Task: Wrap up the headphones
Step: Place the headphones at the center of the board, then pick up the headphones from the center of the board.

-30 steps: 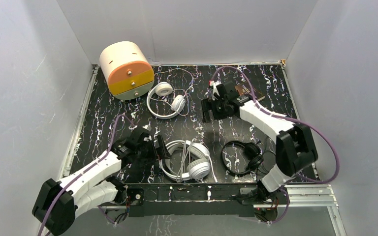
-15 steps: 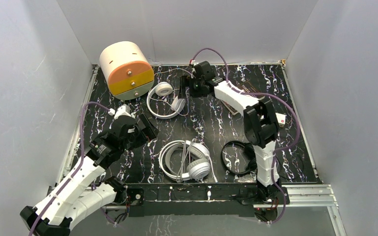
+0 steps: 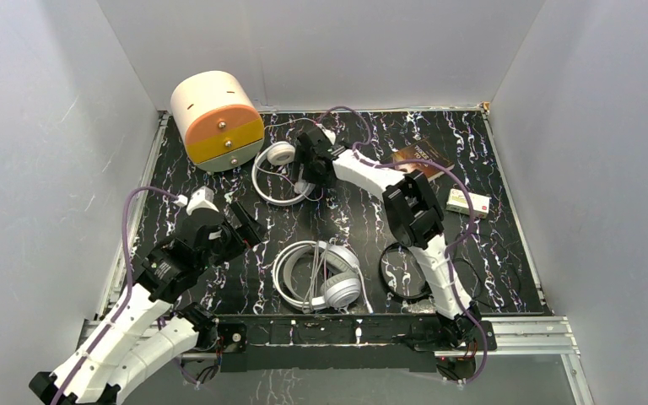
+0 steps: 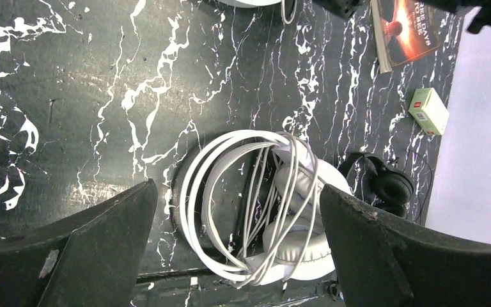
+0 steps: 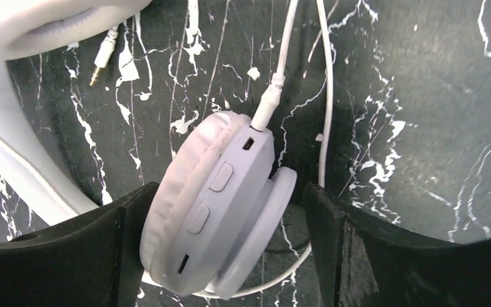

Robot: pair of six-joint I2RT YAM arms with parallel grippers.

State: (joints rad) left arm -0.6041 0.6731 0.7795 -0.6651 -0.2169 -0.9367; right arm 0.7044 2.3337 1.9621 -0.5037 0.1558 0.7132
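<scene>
Right gripper (image 5: 224, 208): fingers spread wide, one on each side of an ear cup (image 5: 208, 214) of the slim white on-ear headphones (image 3: 280, 153), far middle of the marbled table (image 3: 354, 215).
Cord (image 5: 325, 96): plugged into that cup; a jack plug (image 5: 102, 61) lies loose nearby.
Left gripper (image 4: 236, 192): fingers wide apart, holding nothing, over the table's left side.
Big white over-ear headphones (image 4: 291, 214): near edge, centre, cord strung across the band.
Small black headphones (image 4: 389, 188): just right of them, partly behind the right arm.
Far right: book (image 3: 422, 158), small box (image 3: 467, 202).

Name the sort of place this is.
Probably a robot lab test cell: plain white walls box in a black marbled table, a left arm and right arm stand at its near edge, and three headphones lie out as props.
</scene>
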